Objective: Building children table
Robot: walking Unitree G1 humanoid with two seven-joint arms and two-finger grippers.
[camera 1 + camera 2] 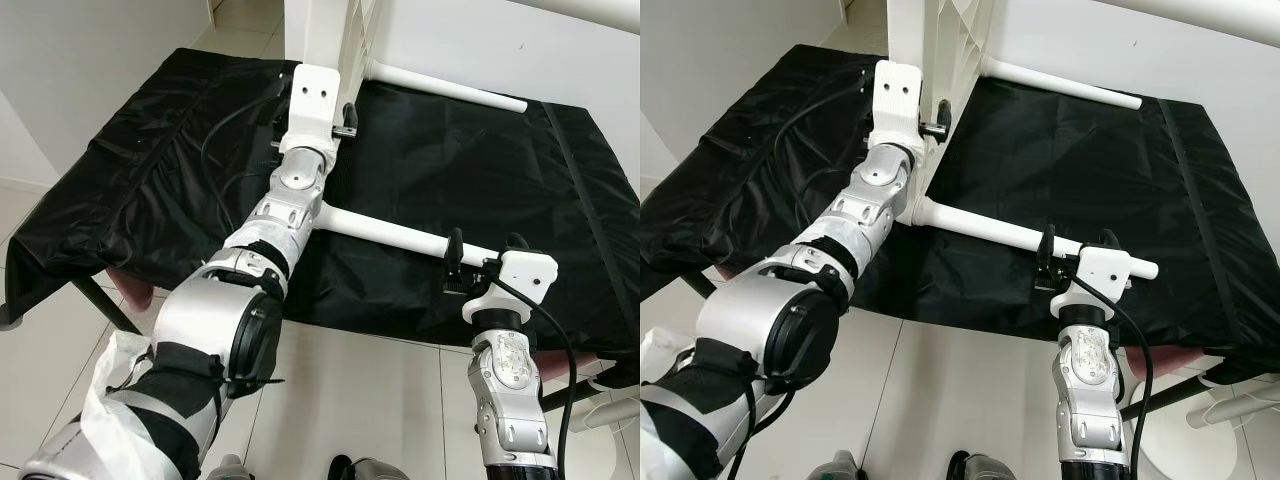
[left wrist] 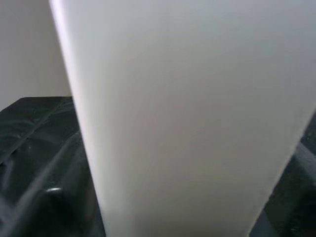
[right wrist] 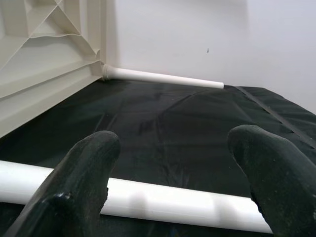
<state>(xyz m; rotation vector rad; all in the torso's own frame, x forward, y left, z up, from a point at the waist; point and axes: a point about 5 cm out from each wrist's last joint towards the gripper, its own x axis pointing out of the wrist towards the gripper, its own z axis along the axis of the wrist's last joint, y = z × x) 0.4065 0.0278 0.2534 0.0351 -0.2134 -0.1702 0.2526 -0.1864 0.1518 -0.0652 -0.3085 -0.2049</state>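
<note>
Table top: the white plastic children's table top (image 1: 330,30) stands on its edge at the upper centre of the frame, ribbed underside facing right, so the leg sockets are reachable from the side.

Near leg: a white tubular leg (image 1: 385,232) sticks out horizontally from the lower corner of the top toward the lower right; it looks already seated in its socket.

Far leg: a second white tubular leg (image 1: 450,88) juts out the same way in the upper right, lying just over the cloth.

Surface: covered by a black crinkled cloth (image 1: 150,170), probably to cushion the white parts.

Left gripper (image 1: 345,122): up against the near edge of the standing top, apparently steadying it upright; I cannot tell how its jaws are set, since its wrist view is a close white wall.

Right gripper (image 1: 483,256): at the free end of the near leg in the lower right, jaws spread along the length of the tube without pinching it, placed to grasp or push the leg home.
</note>
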